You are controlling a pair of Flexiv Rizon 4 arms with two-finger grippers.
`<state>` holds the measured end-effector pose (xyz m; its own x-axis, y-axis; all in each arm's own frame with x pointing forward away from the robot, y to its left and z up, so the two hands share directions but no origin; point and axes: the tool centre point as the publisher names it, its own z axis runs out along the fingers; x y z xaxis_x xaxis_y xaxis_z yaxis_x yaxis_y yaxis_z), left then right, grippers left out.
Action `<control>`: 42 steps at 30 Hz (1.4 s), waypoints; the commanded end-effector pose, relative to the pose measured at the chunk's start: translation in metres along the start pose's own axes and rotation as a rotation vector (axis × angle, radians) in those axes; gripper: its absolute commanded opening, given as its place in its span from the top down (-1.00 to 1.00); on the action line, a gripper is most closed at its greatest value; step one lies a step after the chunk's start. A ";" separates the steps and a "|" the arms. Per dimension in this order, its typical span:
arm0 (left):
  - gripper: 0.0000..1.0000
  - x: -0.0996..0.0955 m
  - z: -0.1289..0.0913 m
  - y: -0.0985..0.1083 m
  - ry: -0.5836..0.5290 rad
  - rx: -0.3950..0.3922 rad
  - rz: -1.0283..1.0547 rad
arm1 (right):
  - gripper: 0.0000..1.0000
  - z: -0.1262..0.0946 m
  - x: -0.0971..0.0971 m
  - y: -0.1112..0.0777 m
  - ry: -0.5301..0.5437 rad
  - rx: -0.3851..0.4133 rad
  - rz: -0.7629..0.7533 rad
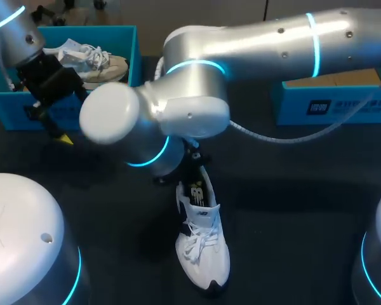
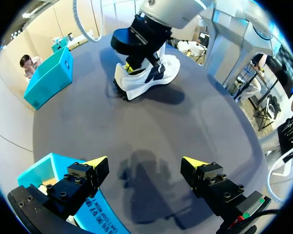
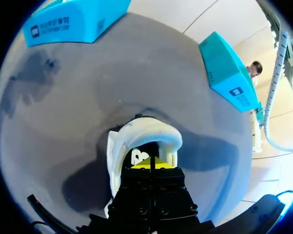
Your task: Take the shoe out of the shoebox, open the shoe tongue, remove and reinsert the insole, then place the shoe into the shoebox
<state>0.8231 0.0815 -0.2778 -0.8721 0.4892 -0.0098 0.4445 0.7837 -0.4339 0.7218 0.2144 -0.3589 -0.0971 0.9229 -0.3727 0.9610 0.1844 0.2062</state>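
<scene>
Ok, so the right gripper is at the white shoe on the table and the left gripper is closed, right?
Not quite. The left gripper is open, its yellow tips wide apart with nothing between them, as the left wrist view shows. The right gripper is at the white shoe on the table.

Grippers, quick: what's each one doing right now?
Left gripper: jaws open, empty.
Right gripper: jaws closed inside the shoe; holding anything, cannot tell.

I count two shoes: white shoe (image 1: 202,244) on table (image 1: 305,203), second shoe (image 1: 92,63) inside open box (image 1: 9,105). Two blue boxes: that one, plus other box (image 1: 330,105) at my right. Two arms. Two grippers: left gripper (image 2: 145,162), right gripper (image 3: 150,163).
</scene>
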 end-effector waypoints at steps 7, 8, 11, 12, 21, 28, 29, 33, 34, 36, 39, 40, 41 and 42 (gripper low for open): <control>-1.00 0.001 -0.001 -0.001 0.001 -0.004 0.000 | 1.00 0.042 0.008 -0.002 0.220 0.073 0.278; -1.00 0.001 -0.001 -0.001 0.001 -0.004 0.000 | 1.00 0.044 0.009 -0.003 0.219 0.076 0.278; -1.00 0.001 -0.001 -0.001 0.001 -0.004 0.000 | 1.00 0.051 0.013 -0.005 0.233 0.095 0.279; -1.00 0.001 -0.001 -0.001 0.001 -0.004 0.000 | 1.00 0.052 0.014 -0.006 0.242 0.100 0.278; -1.00 0.001 -0.001 -0.001 0.001 -0.004 0.000 | 1.00 0.021 0.012 -0.011 0.202 0.056 0.286; -1.00 0.001 -0.001 -0.001 0.001 -0.004 0.000 | 1.00 0.018 0.013 -0.012 0.193 0.056 0.278; -1.00 0.001 -0.001 -0.001 0.001 -0.004 0.000 | 1.00 0.021 0.014 -0.012 0.199 0.063 0.277; -1.00 0.001 -0.001 -0.001 0.001 -0.004 0.000 | 1.00 0.033 0.020 -0.015 0.224 0.096 0.276; -1.00 0.001 -0.001 -0.001 0.001 -0.004 0.000 | 1.00 0.035 0.021 -0.016 0.228 0.104 0.275; -1.00 0.001 -0.001 -0.001 0.001 -0.004 0.000 | 1.00 0.039 0.025 -0.019 0.238 0.113 0.273; -1.00 0.001 -0.001 -0.001 0.001 -0.004 0.000 | 1.00 0.044 0.028 -0.022 0.247 0.131 0.269; -1.00 0.001 -0.001 -0.001 0.001 -0.004 0.000 | 1.00 0.044 0.028 -0.022 0.251 0.133 0.269; -1.00 0.001 -0.001 -0.001 0.001 -0.004 0.000 | 1.00 0.044 0.028 -0.023 0.252 0.132 0.270; -1.00 0.001 -0.001 -0.001 0.001 -0.004 0.000 | 1.00 0.042 0.028 -0.024 0.253 0.132 0.270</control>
<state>0.8231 0.0815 -0.2778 -0.8721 0.4892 -0.0097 0.4444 0.7837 -0.4339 0.7130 0.2186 -0.4050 -0.0057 0.9952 -0.0981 0.9929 0.0173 0.1178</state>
